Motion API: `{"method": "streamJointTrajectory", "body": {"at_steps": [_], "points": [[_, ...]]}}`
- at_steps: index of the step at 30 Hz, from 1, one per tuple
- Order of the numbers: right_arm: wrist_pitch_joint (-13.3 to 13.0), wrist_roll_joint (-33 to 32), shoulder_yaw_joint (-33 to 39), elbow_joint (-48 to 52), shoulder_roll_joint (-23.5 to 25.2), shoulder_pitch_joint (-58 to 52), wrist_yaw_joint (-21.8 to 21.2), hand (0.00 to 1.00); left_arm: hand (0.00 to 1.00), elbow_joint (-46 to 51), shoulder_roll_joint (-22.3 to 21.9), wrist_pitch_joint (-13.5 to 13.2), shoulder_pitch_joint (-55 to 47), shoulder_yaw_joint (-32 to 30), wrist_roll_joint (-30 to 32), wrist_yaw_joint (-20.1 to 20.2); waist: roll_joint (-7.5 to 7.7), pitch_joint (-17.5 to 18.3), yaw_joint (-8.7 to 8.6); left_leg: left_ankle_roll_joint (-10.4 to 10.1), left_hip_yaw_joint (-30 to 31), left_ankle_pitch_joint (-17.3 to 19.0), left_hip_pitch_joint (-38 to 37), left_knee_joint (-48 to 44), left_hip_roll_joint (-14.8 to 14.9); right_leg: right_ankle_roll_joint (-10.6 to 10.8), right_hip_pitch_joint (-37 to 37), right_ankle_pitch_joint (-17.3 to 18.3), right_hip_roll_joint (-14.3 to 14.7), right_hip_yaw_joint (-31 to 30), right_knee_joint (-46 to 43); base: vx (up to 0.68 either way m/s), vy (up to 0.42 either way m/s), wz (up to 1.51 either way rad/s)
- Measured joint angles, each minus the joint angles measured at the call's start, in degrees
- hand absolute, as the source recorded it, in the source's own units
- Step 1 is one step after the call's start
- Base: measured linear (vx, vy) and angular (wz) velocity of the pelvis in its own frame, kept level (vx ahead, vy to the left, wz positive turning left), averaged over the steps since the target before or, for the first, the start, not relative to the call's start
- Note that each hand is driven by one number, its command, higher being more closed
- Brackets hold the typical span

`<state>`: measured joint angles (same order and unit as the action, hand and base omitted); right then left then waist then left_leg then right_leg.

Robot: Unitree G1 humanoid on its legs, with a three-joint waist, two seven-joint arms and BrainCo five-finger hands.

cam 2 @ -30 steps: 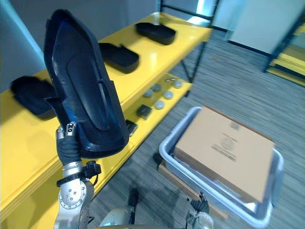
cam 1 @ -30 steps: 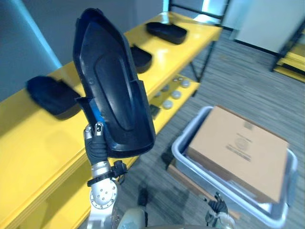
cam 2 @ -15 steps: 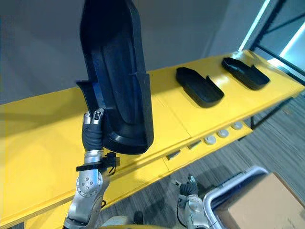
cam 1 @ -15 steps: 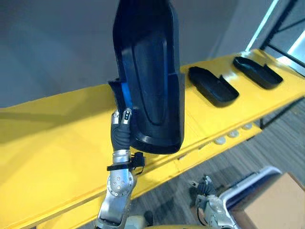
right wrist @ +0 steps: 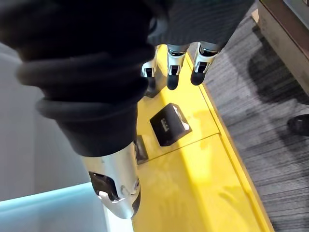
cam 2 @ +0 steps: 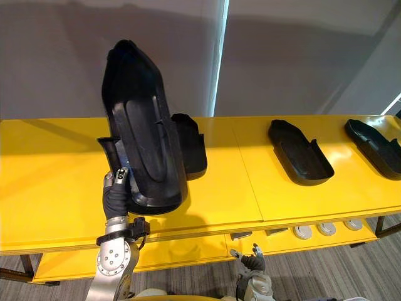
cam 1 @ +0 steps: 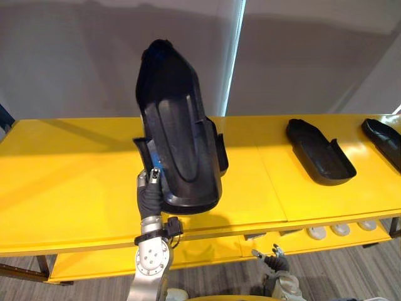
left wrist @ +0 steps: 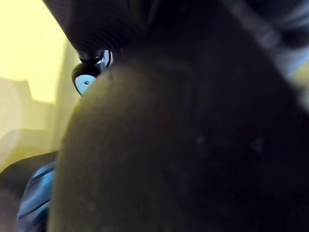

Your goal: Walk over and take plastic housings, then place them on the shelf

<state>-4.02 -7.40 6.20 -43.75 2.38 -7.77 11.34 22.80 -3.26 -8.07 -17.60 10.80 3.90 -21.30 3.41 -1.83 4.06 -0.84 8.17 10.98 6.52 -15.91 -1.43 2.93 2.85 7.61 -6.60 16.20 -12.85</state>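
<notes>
Above shelf [cam 1: 62, 163], left hand [cam 1: 150, 199] fingers [cam 1: 153, 178] clamp long black housing [cam 1: 178, 138] upright; right hand [right wrist: 201, 58] slack.

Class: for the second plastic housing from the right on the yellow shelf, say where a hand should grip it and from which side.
Grip across its long walls near the middle, from above on the near side. The housing lies flat on the yellow shelf, lengthwise front to back, bare shelf either side. The left hand holds another housing; the right hand is empty.
</notes>
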Motion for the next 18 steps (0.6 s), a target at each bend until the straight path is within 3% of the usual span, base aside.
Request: {"method": "streamJointTrajectory", "body": {"at_steps": [4, 5, 6, 8, 9, 10, 12, 13, 14, 15, 16, 17, 18], "points": [[-0.21, -0.08, -0.03, -0.44, -0.11, -0.1, 0.32, 0.0, 1.0, -0.09, -0.05, 0.04, -0.18, -2.66, -0.48, -0.17, -0.59, -1.28, 0.29, -1.64, 1.85, -0.2, 2.87, -2.42, -0.74, -0.39, 0.54, 1.5, -1.74, 4.81, -2.48, -0.05, -0.024, 0.68], [-0.37, -0.3, -0.67, -0.33, -0.15, 0.78, 0.47, 0.0, 1.0, -0.02, -0.08, 0.04, -0.28, -5.31, -1.02, -0.77, -0.93, -2.0, 0.24, -0.78, -5.31, 1.65, 5.0, -6.43, 3.11, -1.1, 2.02, 2.36, -2.28, 5.41, -5.06, -0.09, 0.025, 0.2], [-0.43, -0.31, -0.92, -0.31, 0.0, 1.27, 0.68, 0.0, 1.0, -0.02, 0.0, 0.05, -0.41, -6.0, -1.04, -0.99, -0.75, -2.2, 0.15, -0.47, -7.25, 1.96, 6.06, -8.47, 4.51, -1.27, 2.56, 2.54, -2.54, 5.44, -5.82, -0.08, 0.032, 0.09], [-0.46, -0.29, -1.62, -0.08, -0.35, 2.28, 1.19, 0.0, 1.0, 0.19, -0.05, 0.12, -1.28, -7.74, -1.14, -1.39, -0.84, -2.85, -0.06, 0.88, -10.45, 3.12, 8.49, -17.98, 11.07, -1.27, 3.65, 2.75, -3.83, 4.62, -8.17, -0.05, 0.15, -0.12], [-0.5, -0.26, -1.62, 0.52, -0.57, 2.35, 1.28, 0.0, 1.0, 0.21, -0.06, 0.08, -1.28, -8.06, -1.27, -1.43, -0.3, -3.26, -0.09, 0.91, -10.98, 3.28, 7.55, -20.19, 15.69, -0.36, 4.02, 2.91, -5.53, 3.57, -9.5, -0.07, 0.27, -0.15], [-0.49, -0.25, -1.6, 0.7, -0.67, 2.29, 1.33, 0.0, 1.0, 0.24, -0.05, -0.03, -1.28, -8.07, -1.76, -1.52, -0.03, -3.28, -0.09, 0.91, -11.08, 3.27, 6.81, -19.84, 17.49, 0.52, 4.34, 3.15, -6.4, 2.97, -10.07, -0.11, 0.37, -0.12], [-0.46, -0.21, -1.58, 0.94, -1.66, 2.21, 1.44, 0.0, 1.0, 0.19, -0.07, -0.11, -1.28, -6.39, -3.2, -1.67, -0.66, -2.96, -0.99, -0.25, -8.71, 2.43, 3.1, -12.6, 21.84, 4.4, 6.02, 3.22, -10.19, 1.08, -12.12, -0.09, 0.466, 0.02], [-0.45, -0.2, -1.55, 0.93, -2.0, 2.13, 1.44, 0.0, 1.0, 0.1, -0.12, -0.13, -1.29, -5.69, -3.33, -1.74, -1.06, -2.65, -1.29, -0.95, -7.89, 1.79, 2.3, -10.29, 22.16, 5.48, 6.56, 2.81, -10.87, 0.82, -12.16, -0.06, 0.474, 0.11], [-0.38, -0.14, -1.43, 0.89, -2.75, 2.23, 1.41, 0.0, 1.0, -0.04, -0.33, -0.14, -1.29, -4.52, -3.35, -1.9, -2.48, -1.8, -1.71, -7.6, -6.93, 3.8, 0.53, -6.22, 21.6, 7.75, 7.72, 1.4, -12.18, 0.58, -11.69, -0.07, 0.547, 0.06], [-0.11, 0.1, -0.98, 0.67, -2.52, 2.63, 1.32, 0.0, 1.0, -0.31, 0.05, -0.23, -1.3, -4.06, -3.37, -1.78, -1.67, -1.72, -1.96, -13.53, -7.57, 4.09, 0.83, -5.8, 20.13, 8.71, 8.15, -0.29, -13.87, -0.47, -10.26, -0.09, 0.684, -0.14], [0.08, 0.25, -0.4, 0.67, -0.56, 2.07, 0.99, 0.0, 1.0, -1.19, 0.54, -0.15, -1.61, -4.23, -3.55, -2.17, 0.48, -1.63, -1.4, -12.18, -9.56, 4.96, 1.33, -8.22, 17.29, 6.38, 7.45, -4.09, -15.71, -1.53, -5.8, -0.07, 0.784, -0.32], [0.15, 0.28, -1.85, 0.66, -0.21, 1.78, 0.72, 0.0, 1.0, -2.14, 0.63, -0.1, -1.61, -4.19, -3.81, -2.52, 0.88, -1.57, -1.32, -10.88, -10.18, 6.31, 3.39, -12.1, 16.17, 4.61, 5.88, -10.6, -16.01, -1.4, -0.7, -0.04, 0.603, -0.44], [0.15, 0.31, -1.92, 0.8, -0.2, 2.05, 0.74, 0.0, 1.0, -2.22, 0.75, -0.05, -1.61, -4.06, -3.76, -2.48, 1.38, -1.52, -1.15, -10.08, -10.91, 7.18, 4.18, -13.94, 16.09, 3.58, 5.54, -14.14, -16.06, -1.24, 1.21, -0.1, 0.692, -0.68]]}}
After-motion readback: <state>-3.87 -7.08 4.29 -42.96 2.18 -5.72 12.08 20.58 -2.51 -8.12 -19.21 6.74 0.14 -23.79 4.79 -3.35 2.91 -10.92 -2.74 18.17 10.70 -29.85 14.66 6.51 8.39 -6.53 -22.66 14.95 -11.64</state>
